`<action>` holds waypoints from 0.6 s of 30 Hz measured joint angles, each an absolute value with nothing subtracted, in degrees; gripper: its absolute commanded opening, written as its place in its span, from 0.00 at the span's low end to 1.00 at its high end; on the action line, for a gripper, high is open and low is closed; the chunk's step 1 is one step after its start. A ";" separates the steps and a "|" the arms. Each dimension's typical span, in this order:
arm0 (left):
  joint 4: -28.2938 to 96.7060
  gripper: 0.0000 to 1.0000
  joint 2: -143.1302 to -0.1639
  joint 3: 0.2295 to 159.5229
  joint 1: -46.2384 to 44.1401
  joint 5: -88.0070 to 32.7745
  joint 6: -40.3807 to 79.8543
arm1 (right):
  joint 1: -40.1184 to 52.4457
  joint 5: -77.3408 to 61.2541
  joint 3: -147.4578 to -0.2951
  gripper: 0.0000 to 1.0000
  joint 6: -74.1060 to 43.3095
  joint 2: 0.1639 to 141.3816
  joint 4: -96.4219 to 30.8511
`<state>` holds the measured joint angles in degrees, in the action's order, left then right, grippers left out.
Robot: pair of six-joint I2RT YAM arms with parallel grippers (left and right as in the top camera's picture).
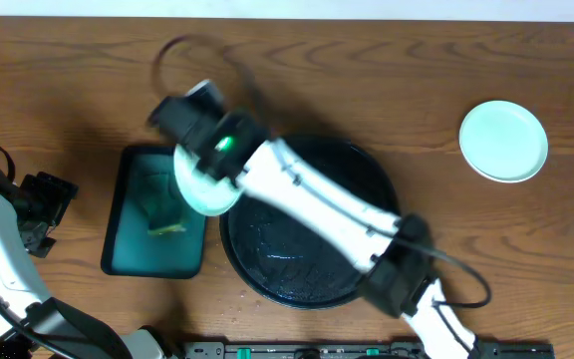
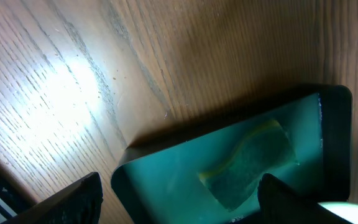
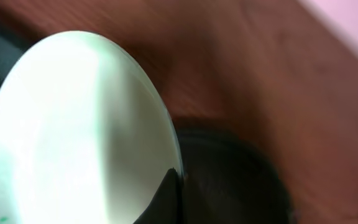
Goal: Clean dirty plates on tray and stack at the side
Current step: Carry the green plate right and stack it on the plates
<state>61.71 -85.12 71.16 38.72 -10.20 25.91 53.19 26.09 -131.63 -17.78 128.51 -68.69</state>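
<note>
Well, a likely sponge (image 2: 250,165) lies in the teal tray (image 1: 128,254), plate (image 1: 195,191) above.

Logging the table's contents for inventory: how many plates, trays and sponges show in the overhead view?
Plates: 2, the held plate and the plate at right
Trays: 2, the black round tray and the teal rectangular tray
Sponge: 1
Total: 5

Brown wood-grain table (image 1: 367,80) throughout — bright glare washes one patch of grain.
</note>
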 measured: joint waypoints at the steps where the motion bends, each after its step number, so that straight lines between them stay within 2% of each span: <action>1: 61.69 0.80 -85.12 71.16 38.57 -10.22 25.91 | 50.48 22.39 -131.63 0.01 -18.50 127.59 -69.25; 9: 61.21 0.81 -85.12 71.16 33.17 -12.14 25.63 | 25.15 -5.61 -132.35 0.01 -18.65 119.02 -78.28; 18: 58.67 0.80 -85.12 71.16 20.34 -13.04 25.61 | 2.24 -11.22 -131.83 0.01 -13.34 118.67 -88.95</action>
<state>58.67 -85.12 71.16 20.34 -13.04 25.61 2.24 -11.22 -131.83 -13.34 118.67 -88.95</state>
